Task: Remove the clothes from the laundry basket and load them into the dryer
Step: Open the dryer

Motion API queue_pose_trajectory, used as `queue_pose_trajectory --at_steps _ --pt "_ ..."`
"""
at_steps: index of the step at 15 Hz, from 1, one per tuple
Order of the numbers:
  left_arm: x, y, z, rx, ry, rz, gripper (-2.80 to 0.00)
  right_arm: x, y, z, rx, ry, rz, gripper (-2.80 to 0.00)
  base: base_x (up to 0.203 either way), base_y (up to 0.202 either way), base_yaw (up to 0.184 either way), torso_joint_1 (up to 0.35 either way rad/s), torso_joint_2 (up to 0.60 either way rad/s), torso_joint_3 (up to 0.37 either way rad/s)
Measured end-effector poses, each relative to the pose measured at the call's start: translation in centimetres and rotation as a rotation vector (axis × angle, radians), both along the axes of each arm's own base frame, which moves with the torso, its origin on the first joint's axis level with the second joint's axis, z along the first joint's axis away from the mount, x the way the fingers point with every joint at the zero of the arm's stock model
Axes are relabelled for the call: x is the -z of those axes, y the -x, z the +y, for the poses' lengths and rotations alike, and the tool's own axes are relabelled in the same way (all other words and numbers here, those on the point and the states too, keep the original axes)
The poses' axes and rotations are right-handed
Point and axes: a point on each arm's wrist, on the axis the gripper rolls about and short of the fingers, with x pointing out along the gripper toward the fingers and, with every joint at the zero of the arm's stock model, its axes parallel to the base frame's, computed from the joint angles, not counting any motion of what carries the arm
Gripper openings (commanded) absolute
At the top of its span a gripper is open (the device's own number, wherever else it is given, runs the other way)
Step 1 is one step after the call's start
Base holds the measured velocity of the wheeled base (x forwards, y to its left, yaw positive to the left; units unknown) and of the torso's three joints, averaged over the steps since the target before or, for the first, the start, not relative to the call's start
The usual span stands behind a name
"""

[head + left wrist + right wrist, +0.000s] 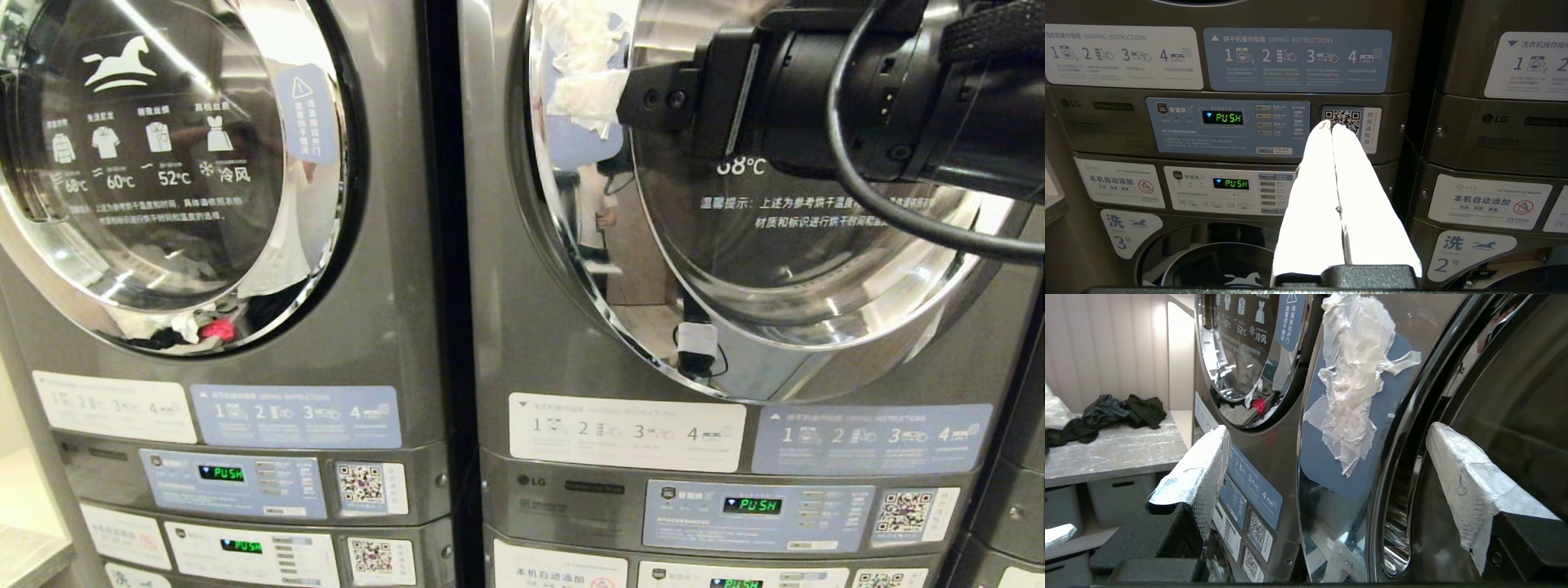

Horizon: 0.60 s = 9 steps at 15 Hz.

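Two end effectors: right end effector [1327,457] spread wide, empty, straddling chrome rim of dryer [816,286] door, taped blue sticker [1355,388] between fingers. Left end effector [1332,126] clenched, empty, before control panel [1229,126]. Black clothes [1106,416] on grey surface [1114,453].

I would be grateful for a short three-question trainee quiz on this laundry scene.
1. True or false: the right gripper is open at the chrome rim of the dryer door.
2. What word glows green on the dryer's control panel?
3. The left gripper is: A) shut and empty, B) holding clothes, C) wide open.

Key: 1 true; 2 PUSH; 3 A.
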Motion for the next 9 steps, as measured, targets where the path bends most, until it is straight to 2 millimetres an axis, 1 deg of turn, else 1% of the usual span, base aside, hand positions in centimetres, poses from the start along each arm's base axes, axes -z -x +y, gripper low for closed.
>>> queue_pose_trajectory --at_steps 5,9 --pt "-0.01 0.0 0.0 0.0 0.0 0.0 -2.8 0.37 -0.3 0.34 -0.04 0.009 0.008 0.0 0.0 0.0 0.0 0.0 0.0 0.0" --pt "-0.01 0.0 0.0 0.0 0.0 -0.001 -2.8 0.53 -0.26 0.47 -0.109 0.016 0.009 0.0 0.0 0.0 0.0 0.0 0.0 0.0"
